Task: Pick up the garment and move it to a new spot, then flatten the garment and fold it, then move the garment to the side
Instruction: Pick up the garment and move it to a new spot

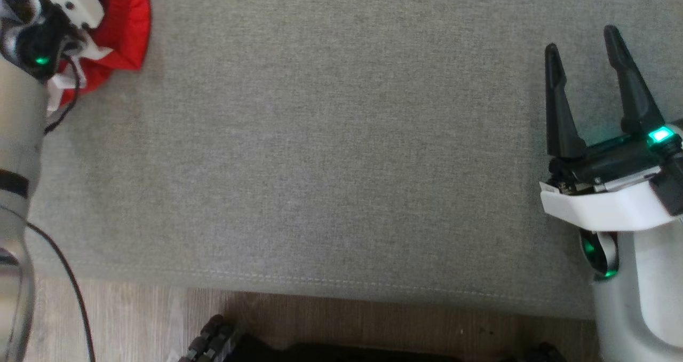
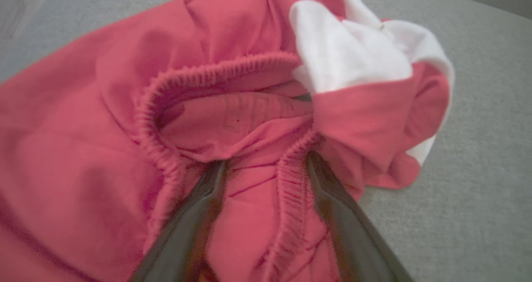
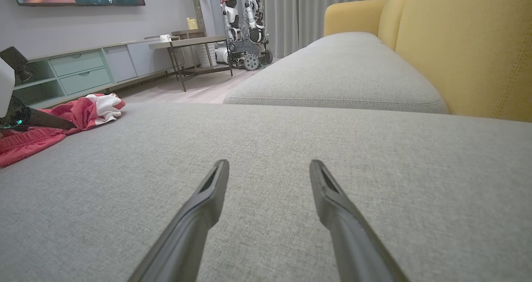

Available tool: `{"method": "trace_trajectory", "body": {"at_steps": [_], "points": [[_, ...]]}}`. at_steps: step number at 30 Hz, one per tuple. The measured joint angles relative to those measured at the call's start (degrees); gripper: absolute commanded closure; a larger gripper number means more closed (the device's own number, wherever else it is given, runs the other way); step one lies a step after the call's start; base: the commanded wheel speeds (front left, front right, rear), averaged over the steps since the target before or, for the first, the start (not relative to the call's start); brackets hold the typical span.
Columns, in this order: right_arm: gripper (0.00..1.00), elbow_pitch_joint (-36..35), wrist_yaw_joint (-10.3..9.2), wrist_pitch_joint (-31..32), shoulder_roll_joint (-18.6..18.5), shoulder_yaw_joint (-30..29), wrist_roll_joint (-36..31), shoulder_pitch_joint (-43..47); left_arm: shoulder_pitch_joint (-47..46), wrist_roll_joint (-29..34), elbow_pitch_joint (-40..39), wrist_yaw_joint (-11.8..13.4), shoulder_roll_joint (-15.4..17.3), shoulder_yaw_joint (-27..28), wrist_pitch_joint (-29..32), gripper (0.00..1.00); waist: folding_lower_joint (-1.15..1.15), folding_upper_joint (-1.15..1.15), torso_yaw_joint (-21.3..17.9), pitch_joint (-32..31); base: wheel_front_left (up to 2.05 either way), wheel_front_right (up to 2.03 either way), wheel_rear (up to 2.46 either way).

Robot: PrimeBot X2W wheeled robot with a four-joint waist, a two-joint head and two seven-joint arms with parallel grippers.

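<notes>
- While my left hand [image 2: 266, 161] sits wide over the garment [image 2: 83, 128], nothing is pinched yet; a ridge of the elastic waistband [image 2: 291, 182] lies between the two fingers.
- Garment: red with white patches, bunched at the far left of the sofa cushion [image 1: 341, 138], under my left wrist in the head view.
- Right hand [image 1: 581, 40]: wide, holding nothing, over the cushion well apart from the garment.
- Judgement: the step in hand is the first grasp. Close on the waistband ridge rather than loose cloth, since the gathered elastic is thicker and should slip less.
- Press the tips down to the cushion before closing, to catch both layers.
- Lift slowly and watch that the white part does not drag.
</notes>
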Motion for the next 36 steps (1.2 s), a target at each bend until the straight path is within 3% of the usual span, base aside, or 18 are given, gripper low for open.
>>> {"method": "trace_trajectory", "body": {"at_steps": [1, 2, 8, 13, 16, 24, 30, 36], "points": [[0.00, 0.0, 0.00, 0.0, 0.1, 0.0, 0.0, -0.3, -0.2, -0.7, 0.0, 0.0, 0.2, -0.3, 0.0, 0.74, 0.00, 0.00, -0.2, 0.3, 0.00, 0.00, 0.00], [0.00, 0.0, 0.00, 0.0, 0.3, 0.0, 0.0, -0.5, -0.3, -1.0, -0.3, 0.0, 0.7, -0.8, -0.1, 1.00, 0.00, 0.00, -0.4, 0.5, 0.00, 0.00, 0.00], [0.00, 0.1, 0.00, 0.0, 1.0, 0.0, 0.0, -1.3, 1.2, -1.3, -1.5, 0.1, 2.0, -5.3, -8.5, 1.00, 0.00, 0.00, -0.8, -0.5, 0.00, 0.00, 0.00], [0.00, 0.3, 0.00, 0.0, 1.7, -0.4, 0.1, -1.2, 3.3, -0.7, -2.8, 0.1, 2.9, -8.4, -19.7, 1.00, 0.00, 0.00, -0.9, -3.9, 0.00, 0.00, 0.00], [0.00, 0.4, 0.00, 0.0, 2.4, -0.7, 0.3, -0.8, 3.6, -0.4, -4.9, 0.1, 3.9, -10.1, -22.9, 1.00, 0.00, 0.00, -0.9, -6.7, 0.00, 0.00, 0.00], [0.00, -0.1, 0.00, 0.0, 4.1, -2.7, 1.4, 2.2, 9.6, 3.8, -16.2, 0.1, 6.9, -16.2, -24.1, 1.00, 0.00, 0.00, -2.2, -15.3, 0.00, 0.00, 0.00], [0.00, -1.9, 0.00, 0.0, 5.2, -4.6, 2.1, 4.2, 13.5, 7.0, -26.7, 0.1, 7.8, -19.5, -24.1, 1.00, 0.00, 0.00, -5.4, -20.1, 0.00, 0.00, 0.00], [0.00, -3.8, 0.00, 0.0, 5.9, -5.6, 2.4, 5.4, 16.1, 11.4, -34.2, 1.2, 5.4, -25.9, -22.7, 1.00, 0.00, 0.00, -10.5, -22.0, 0.00, 0.00, 0.00]]}}
